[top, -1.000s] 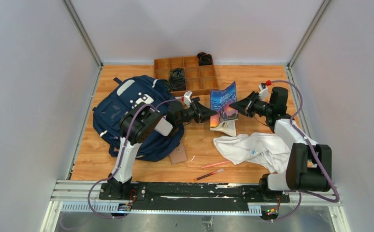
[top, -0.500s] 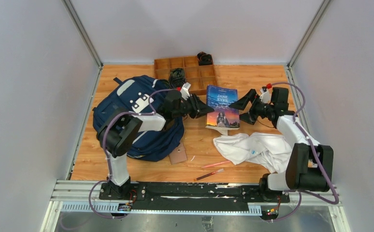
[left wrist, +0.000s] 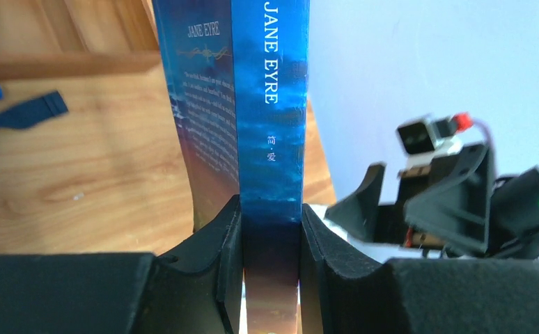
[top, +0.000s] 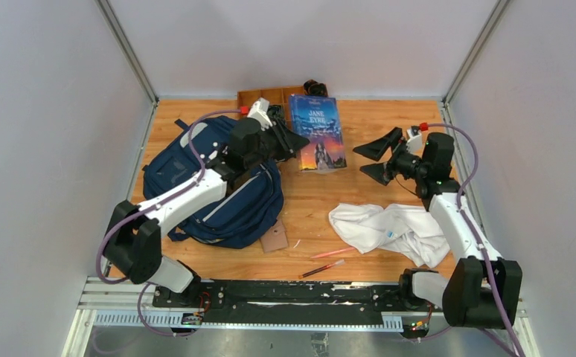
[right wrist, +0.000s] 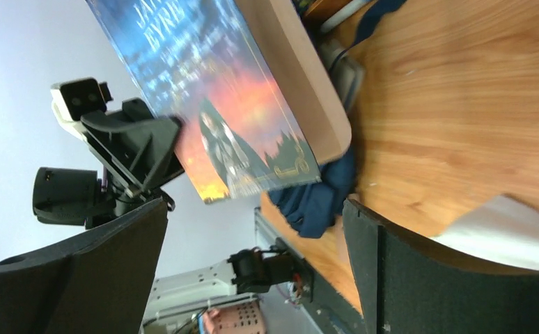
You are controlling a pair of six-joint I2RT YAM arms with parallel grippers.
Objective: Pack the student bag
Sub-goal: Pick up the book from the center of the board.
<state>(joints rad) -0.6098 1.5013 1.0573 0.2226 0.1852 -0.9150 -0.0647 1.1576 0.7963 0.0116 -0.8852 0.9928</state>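
Note:
The student bag, a navy backpack, lies on the table's left side. A blue paperback titled Jane Eyre hangs in the air above the back of the table, right of the bag. My left gripper is shut on its lower left edge. In the left wrist view the book's spine sits clamped between the two black pads of the left gripper. My right gripper stands wide open to the book's right, apart from it, holding nothing. The right wrist view shows the right gripper, the book's cover and a bit of the bag.
A white cloth garment lies crumpled at the front right. A wooden compartment tray stands at the back, partly hidden by the book and the left arm. Two pens and a cardboard scrap lie near the front edge.
The right gripper opened, let go of the book and stayed on the right. The left arm carried the book up and toward the back left, over the tray.

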